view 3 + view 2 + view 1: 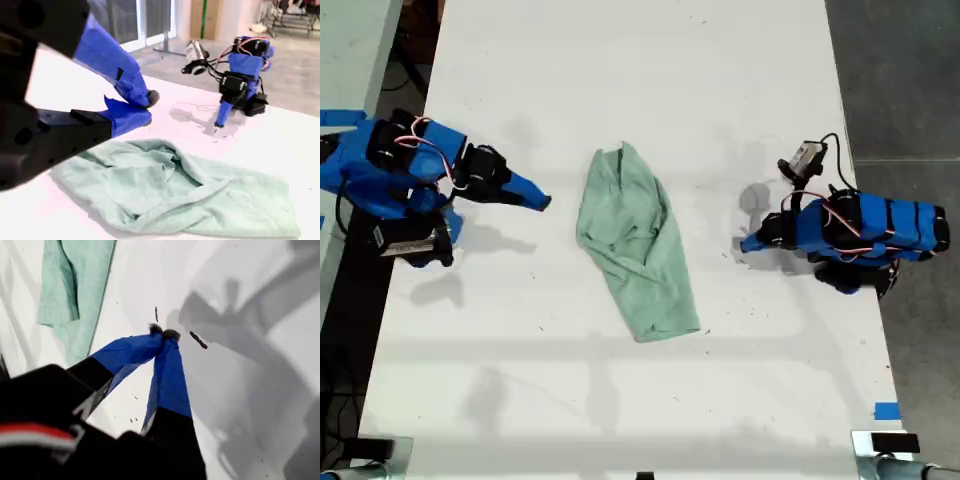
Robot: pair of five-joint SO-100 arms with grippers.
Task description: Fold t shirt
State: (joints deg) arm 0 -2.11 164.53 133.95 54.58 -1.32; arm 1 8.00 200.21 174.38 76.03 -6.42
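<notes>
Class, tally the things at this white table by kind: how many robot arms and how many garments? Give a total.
Robot arms: 2, one ending in my first gripper, one in my second gripper
t shirt: 1
Total: 3

You've got one t shirt (pixel 636 243) mid-frame in the exterior view, on one white table (pixel 620 90). Two blue arms: my first gripper (pixel 745 244), my second gripper (pixel 546 203). One blue tape piece (pixel 887 411), lower right of the exterior view.
</notes>
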